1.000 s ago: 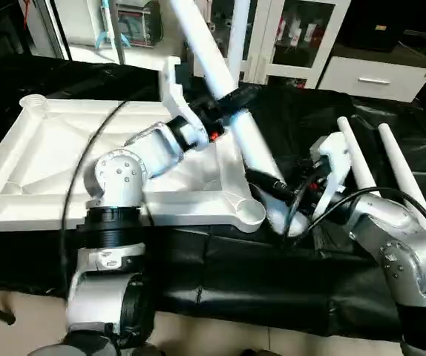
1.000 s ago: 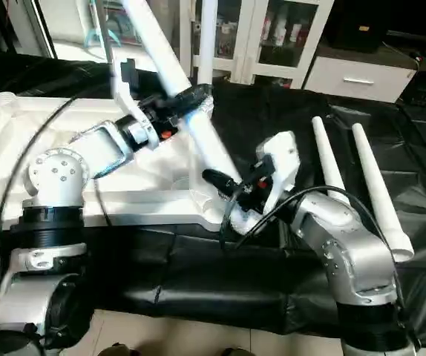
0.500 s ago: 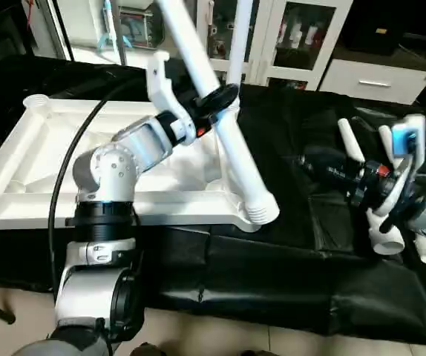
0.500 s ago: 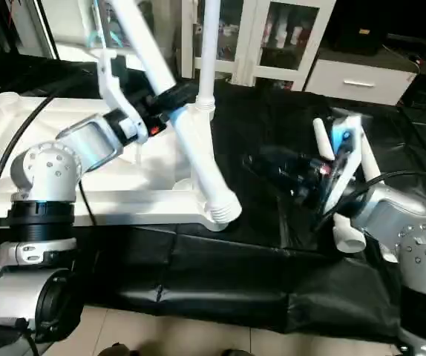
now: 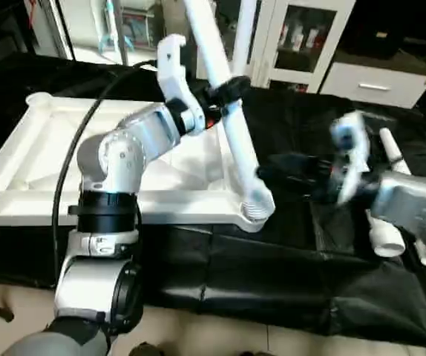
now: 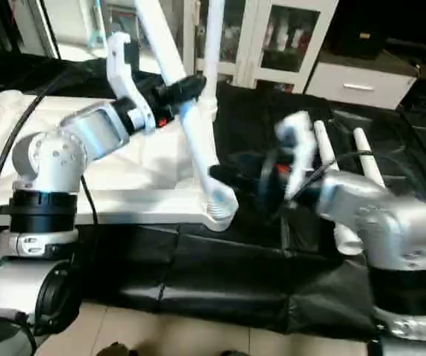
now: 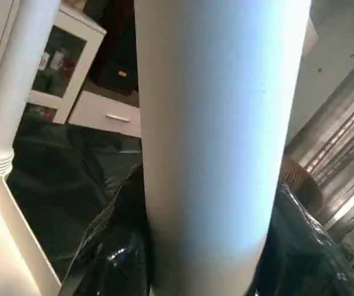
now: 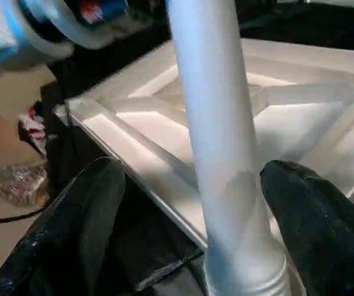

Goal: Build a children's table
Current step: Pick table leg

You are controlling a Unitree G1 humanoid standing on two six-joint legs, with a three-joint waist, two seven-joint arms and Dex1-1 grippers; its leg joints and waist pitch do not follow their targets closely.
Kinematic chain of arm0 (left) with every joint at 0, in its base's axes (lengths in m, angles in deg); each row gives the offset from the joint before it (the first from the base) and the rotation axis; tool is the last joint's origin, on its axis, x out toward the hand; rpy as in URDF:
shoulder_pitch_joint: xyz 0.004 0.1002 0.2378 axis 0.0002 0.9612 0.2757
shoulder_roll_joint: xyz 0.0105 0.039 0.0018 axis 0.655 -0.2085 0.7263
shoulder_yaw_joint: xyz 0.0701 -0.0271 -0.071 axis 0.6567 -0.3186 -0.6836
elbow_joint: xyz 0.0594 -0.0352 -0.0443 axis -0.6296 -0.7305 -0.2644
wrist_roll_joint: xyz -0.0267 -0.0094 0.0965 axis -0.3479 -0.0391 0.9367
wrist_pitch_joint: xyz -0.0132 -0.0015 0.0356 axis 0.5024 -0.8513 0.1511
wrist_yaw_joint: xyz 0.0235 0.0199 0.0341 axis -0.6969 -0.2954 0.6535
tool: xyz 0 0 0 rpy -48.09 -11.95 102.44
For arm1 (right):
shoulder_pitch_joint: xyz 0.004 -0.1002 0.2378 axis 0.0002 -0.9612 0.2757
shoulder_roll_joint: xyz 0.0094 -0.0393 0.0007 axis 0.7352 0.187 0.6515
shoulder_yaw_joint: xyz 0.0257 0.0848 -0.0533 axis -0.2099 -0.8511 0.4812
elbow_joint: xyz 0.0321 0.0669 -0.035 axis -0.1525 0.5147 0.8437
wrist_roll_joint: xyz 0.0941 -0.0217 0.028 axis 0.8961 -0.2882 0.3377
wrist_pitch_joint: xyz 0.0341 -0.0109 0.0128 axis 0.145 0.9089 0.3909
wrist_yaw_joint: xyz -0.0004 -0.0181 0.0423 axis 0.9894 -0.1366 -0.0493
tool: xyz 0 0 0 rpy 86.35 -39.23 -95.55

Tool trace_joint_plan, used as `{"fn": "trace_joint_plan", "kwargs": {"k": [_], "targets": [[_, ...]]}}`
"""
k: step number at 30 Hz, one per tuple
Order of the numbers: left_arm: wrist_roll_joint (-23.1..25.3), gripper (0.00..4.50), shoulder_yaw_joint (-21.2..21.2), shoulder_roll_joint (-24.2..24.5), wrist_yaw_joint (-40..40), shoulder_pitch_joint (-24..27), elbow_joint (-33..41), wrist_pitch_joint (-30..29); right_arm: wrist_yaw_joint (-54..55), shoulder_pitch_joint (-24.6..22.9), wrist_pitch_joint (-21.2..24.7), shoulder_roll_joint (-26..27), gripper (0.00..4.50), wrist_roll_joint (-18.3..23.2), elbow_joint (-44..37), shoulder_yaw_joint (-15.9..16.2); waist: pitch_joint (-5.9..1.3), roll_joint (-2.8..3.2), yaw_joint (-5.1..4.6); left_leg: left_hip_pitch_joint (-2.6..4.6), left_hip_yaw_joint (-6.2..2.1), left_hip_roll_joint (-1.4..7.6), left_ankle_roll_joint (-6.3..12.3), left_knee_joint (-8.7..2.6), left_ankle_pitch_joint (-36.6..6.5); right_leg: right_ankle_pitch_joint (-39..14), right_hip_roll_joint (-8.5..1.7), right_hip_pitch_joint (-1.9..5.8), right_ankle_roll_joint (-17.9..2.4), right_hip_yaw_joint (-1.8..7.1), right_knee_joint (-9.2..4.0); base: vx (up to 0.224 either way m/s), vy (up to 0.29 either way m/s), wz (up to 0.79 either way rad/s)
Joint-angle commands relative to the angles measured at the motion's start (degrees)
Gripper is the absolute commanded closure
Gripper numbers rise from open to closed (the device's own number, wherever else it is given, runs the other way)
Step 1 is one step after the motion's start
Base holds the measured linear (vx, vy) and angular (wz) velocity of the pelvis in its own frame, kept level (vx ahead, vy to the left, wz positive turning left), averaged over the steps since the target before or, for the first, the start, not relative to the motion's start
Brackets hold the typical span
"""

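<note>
The white tabletop (image 5: 42, 159) lies underside up on the black-draped table. My left gripper (image 5: 225, 92) is shut on a long white leg (image 5: 231, 133), which tilts with its ribbed lower end (image 5: 257, 204) just above the near right corner socket (image 5: 247, 218). My right gripper (image 8: 192, 168) is open, and its black fingers (image 8: 84, 222) stand on either side of that leg's lower part without pressing it. A second leg (image 6: 211, 44) stands upright in the far right corner socket. Two more legs (image 6: 324, 152) lie on the black cloth at the right.
White cabinets with glass doors (image 5: 302, 37) stand behind the table. A black cable (image 5: 72, 163) loops from my left arm over the tabletop. The table's front edge drops to a tiled floor (image 5: 220, 334).
My right gripper let go of the leg's lower end, swung out to the right, then came back open around the leg. The left gripper tipped the leg more upright over the corner socket.
</note>
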Motion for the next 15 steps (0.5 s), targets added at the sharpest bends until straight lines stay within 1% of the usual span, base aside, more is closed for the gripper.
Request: {"fn": "trace_joint_plan", "kwargs": {"k": [1,2,3,4,5,6,8,9,10,11,12,13,14,15], "targets": [[0.51,2.76,1.15,-0.46,0.61,-1.62,1.52,0.02,1.89,0.59,-0.98,-0.1,0.64,-2.26,1.07,1.05,-4.95,-0.53,0.07,0.57,0.94,-0.29,1.06,-3.53,-5.09,-11.35,-1.08,3.94,-10.17,0.75,-2.77,0.0,0.0,0.0],[0.51,2.76,1.5,-0.73,0.66,-1.93,1.3,0.37,2.59,0.38,-1.03,0.43,0.64,-2.81,1.19,2.4,-4.91,-0.59,0.13,0.57,0.93,-0.32,0.75,-3.59,-5.49,-11.85,-1.09,3.97,-9.88,0.76,-2.84,0.0,0.0,0.0],[0.5,2.76,1.61,-0.85,0.73,-2.05,1.27,0.41,2.67,0.19,-0.78,0.59,0.64,-2.69,1.02,2.86,-4.81,-0.91,0.13,0.51,0.99,-0.37,0.68,-3.62,-6.09,-12.57,-1.11,3.98,-9.59,0.79,-2.88,0.0,0.0,0.0],[0.63,2.76,1.81,-0.9,0.53,-2.13,1.23,0.48,2.63,0.02,-0.9,0.5,0.64,-3.02,1.07,3.72,-4.82,-0.85,0.22,0.51,0.9,-0.32,0.52,-3.64,-6.46,-13.12,-1.15,4.03,-9.19,0.77,-2.92,0.0,0.0,0.0],[0.67,2.76,1.92,-0.9,0.41,-2.13,1.38,0.4,2.66,-0.11,-0.94,0.4,0.92,-3.25,0.97,4.23,-4.79,-0.91,0.21,0.49,0.91,-0.32,0.5,-3.66,-6.57,-13.26,-1.16,4.03,-8.96,0.78,-2.97,0.0,0.0,0.0],[0.74,2.76,1.94,-0.93,0.37,-2.01,1.6,0.32,2.46,-0.18,-1.27,0.34,0.98,-4.25,1.59,5.12,-4.88,-0.85,0.25,0.49,0.86,-0.3,0.4,-3.64,-6.39,-12.91,-1.17,4.04,-8.63,0.79,-2.91,0.0,0.0,0.0],[0.66,2.76,1.92,-0.93,0.42,-1.92,1.78,0.24,2.29,-0.2,-1.55,0.33,1.11,-4.96,1.95,5.55,-4.84,-0.83,0.23,0.49,0.89,-0.33,0.37,-3.64,-6.37,-12.77,-1.13,3.99,-8.54,0.79,-2.93,0.0,0.0,0.0],[0.61,2.76,1.92,-0.88,0.41,-1.85,1.82,0.23,2.14,-0.24,-1.63,0.35,1.25,-5.25,2.08,5.72,-4.87,-0.59,0.24,0.5,0.87,-0.35,0.32,-3.63,-6.44,-12.64,-1.15,4.01,-8.6,0.8,-2.91,0.0,0.0,0.0],[0.51,2.76,1.98,-0.79,0.41,-1.81,1.8,0.26,2.05,-0.27,-1.67,0.47,1.36,-5.55,2.17,5.81,-4.89,-0.75,0.18,0.47,0.88,-0.37,0.38,-3.6,-6.36,-12.18,-1.1,4.05,-8.69,0.81,-2.89,0.0,0.0,0.0],[0.44,2.76,2.04,-0.68,0.27,-1.82,1.62,0.34,2.01,-0.28,-1.71,0.54,1.36,-5.72,2.34,5.87,-4.88,-0.45,0.23,0.48,0.84,-0.37,0.32,-3.6,-6.21,-11.78,-1.09,4.03,-8.79,0.82,-2.81,0.0,0.0,0.0],[0.43,2.76,2.06,-0.65,0.23,-1.83,1.56,0.36,2.0,-0.28,-1.72,0.55,1.47,-5.76,2.39,5.88,-4.87,-0.58,0.16,0.48,0.88,-0.37,0.36,-3.6,-6.23,-11.31,-1.04,4.03,-8.94,0.81,-2.85,0.0,0.0,0.0],[0.36,2.76,2.25,-0.49,-0.13,-1.91,1.12,0.58,1.9,-0.35,-2.29,0.38,1.56,-6.0,2.75,6.16,-4.9,-0.51,0.19,0.56,0.87,-0.36,0.39,-3.61,-6.35,-11.1,-1.06,4.06,-9.15,0.8,-2.82,0.0,0.0,0.0],[0.37,2.76,2.28,-0.46,-0.23,-1.93,0.95,0.67,1.91,-0.38,-2.56,0.38,1.56,-6.12,2.84,6.19,-4.87,-0.22,0.17,0.59,0.84,-0.37,0.37,-3.62,-6.46,-10.97,-1.04,4.02,-9.28,0.82,-2.78,0.0,0.0,0.0],[0.39,2.76,2.32,-0.43,-0.4,-1.97,0.67,0.82,1.9,-0.42,-2.99,0.42,1.83,-6.31,2.97,6.22,-4.88,-0.4,0.11,0.59,0.89,-0.39,0.46,-3.6,-6.58,-10.74,-0.99,4.05,-9.43,0.81,-2.83,0.0,0.0,0.0]]}}
